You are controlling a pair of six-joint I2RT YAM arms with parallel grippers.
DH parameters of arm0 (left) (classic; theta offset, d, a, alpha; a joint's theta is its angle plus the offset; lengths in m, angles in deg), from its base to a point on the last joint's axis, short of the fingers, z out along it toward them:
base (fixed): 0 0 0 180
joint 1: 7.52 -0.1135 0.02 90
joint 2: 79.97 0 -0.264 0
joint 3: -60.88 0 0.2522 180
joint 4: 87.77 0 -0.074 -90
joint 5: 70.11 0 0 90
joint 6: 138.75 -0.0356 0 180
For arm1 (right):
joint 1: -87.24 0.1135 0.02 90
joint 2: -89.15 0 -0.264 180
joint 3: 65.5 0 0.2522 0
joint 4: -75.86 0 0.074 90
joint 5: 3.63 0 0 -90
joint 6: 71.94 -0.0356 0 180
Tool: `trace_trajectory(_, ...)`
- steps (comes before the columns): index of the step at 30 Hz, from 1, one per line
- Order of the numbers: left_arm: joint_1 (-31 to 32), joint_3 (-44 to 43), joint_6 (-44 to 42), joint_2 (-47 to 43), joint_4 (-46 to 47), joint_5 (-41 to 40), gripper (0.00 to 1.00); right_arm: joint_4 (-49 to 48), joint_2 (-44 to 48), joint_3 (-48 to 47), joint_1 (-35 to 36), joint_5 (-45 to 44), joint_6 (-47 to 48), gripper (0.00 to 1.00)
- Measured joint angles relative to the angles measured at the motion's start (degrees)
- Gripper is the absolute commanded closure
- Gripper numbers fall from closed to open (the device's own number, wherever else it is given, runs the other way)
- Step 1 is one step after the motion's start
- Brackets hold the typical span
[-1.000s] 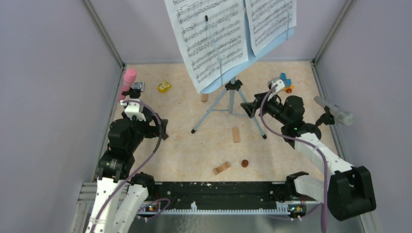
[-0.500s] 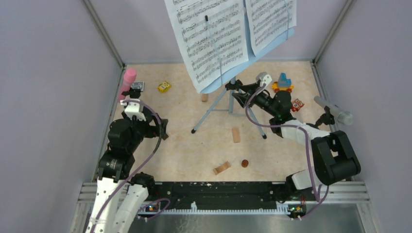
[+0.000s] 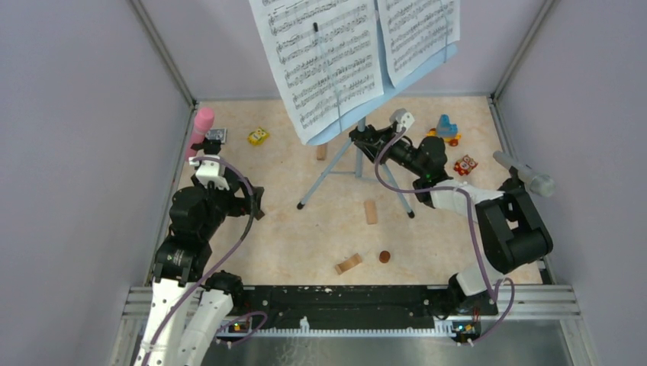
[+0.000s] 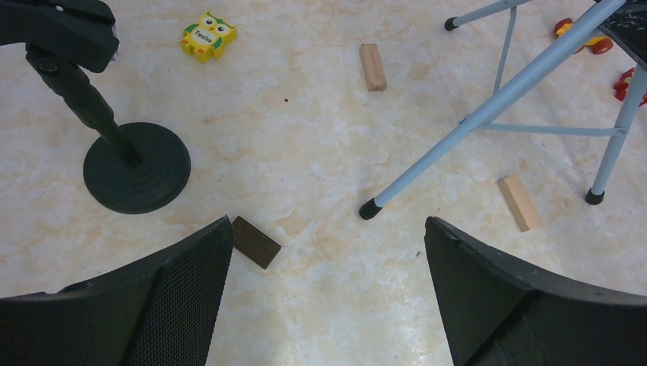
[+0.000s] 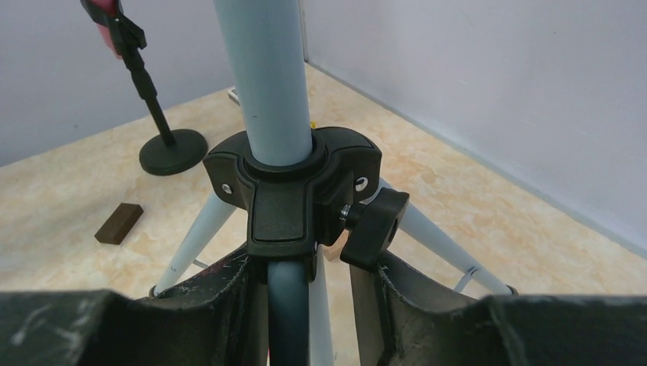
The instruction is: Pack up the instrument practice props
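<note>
The music rack (image 3: 452,52) is pale blue and holds white sheet-music pages (image 3: 324,61) on grey-blue tripod legs (image 3: 328,171). My right gripper (image 3: 366,141) has closed round the dark centre pole just under the black hub (image 5: 294,191). In the right wrist view my right gripper (image 5: 305,263) has its left finger pressed to the pole and its right finger under the knob. The pink microphone (image 3: 202,126) stands in a black round-based holder (image 4: 137,168) at far left. A silver microphone (image 3: 526,174) sits in a holder at right. My left gripper (image 4: 328,229) hangs open above bare floor.
A yellow owl toy (image 3: 258,136), wooden blocks (image 3: 371,211) (image 3: 348,264), a brown disc (image 3: 384,256) and a dark flat block (image 4: 255,242) lie on the floor. A toy vehicle and a red owl toy sit behind my right arm. Lilac walls enclose three sides.
My right arm reached left to the stand's hub and its jaws narrowed round the pole. The stand and pages shifted slightly left. The left arm stayed still.
</note>
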Motion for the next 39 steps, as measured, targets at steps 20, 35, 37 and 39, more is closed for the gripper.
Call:
trace_trajectory(20,0.0,0.0,0.0,0.0,0.1,0.0,0.01,-1.9,-6.8,-5.8,18.8,-45.0,6.8,1.00)
trace_trajectory(35,0.0,0.0,0.0,0.0,0.2,0.4,0.01,1.5,-17.3,-20.5,26.9,-78.4,10.5,1.00)
trace_trajectory(37,0.0,0.0,0.0,0.0,0.2,0.4,0.01,1.8,-17.9,-21.3,27.1,-79.9,10.4,1.00)
trace_trajectory(39,0.0,0.0,0.0,0.1,0.2,0.4,0.01,1.8,-18.1,-21.6,27.3,-80.6,10.4,1.00)
